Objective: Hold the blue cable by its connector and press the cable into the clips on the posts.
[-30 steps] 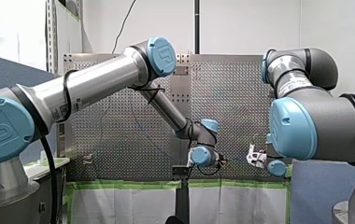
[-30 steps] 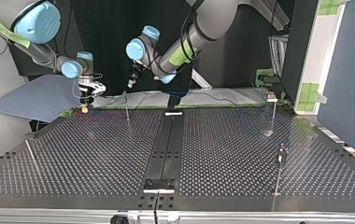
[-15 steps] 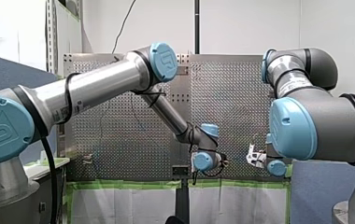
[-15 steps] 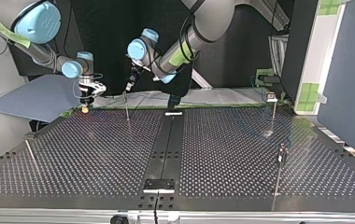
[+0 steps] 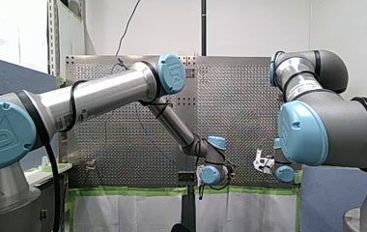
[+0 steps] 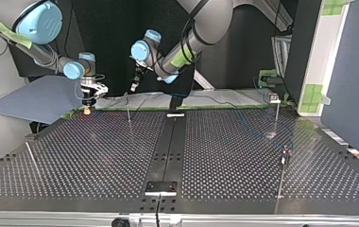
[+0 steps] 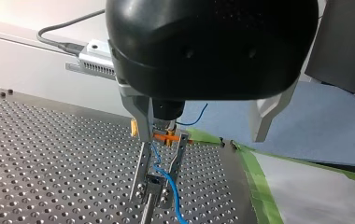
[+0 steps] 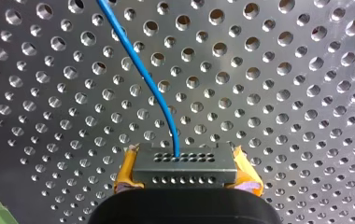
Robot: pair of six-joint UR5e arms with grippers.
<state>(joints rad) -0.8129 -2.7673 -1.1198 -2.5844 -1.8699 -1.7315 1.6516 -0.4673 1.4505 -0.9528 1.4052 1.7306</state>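
Observation:
In the right wrist view my right gripper (image 8: 187, 173), with yellow pads, is shut on a grey connector (image 8: 185, 162). The blue cable (image 8: 152, 88) runs out of the connector over the perforated table. In the left wrist view my left gripper (image 7: 152, 198) is open. Its metal fingers (image 7: 140, 163) straddle the cable (image 7: 168, 179) and the top of a thin post (image 7: 150, 205). In the top view my left gripper (image 6: 133, 86) hangs just above that post (image 6: 128, 109) near the table's far edge. My right gripper (image 6: 88, 109) stands to the post's left, low over the table.
Two more clip posts (image 6: 277, 113) (image 6: 284, 163) stand at the top view's right, and a thin rod (image 6: 31, 158) at its left. A black strip (image 6: 168, 146) runs down the table's middle. A blue-grey sheet (image 6: 31, 99) lies beyond the far left corner.
My left arm's wrist has sunk lower in the front view, and its gripper has shifted slightly right over the post in the top view. My right arm has moved slightly.

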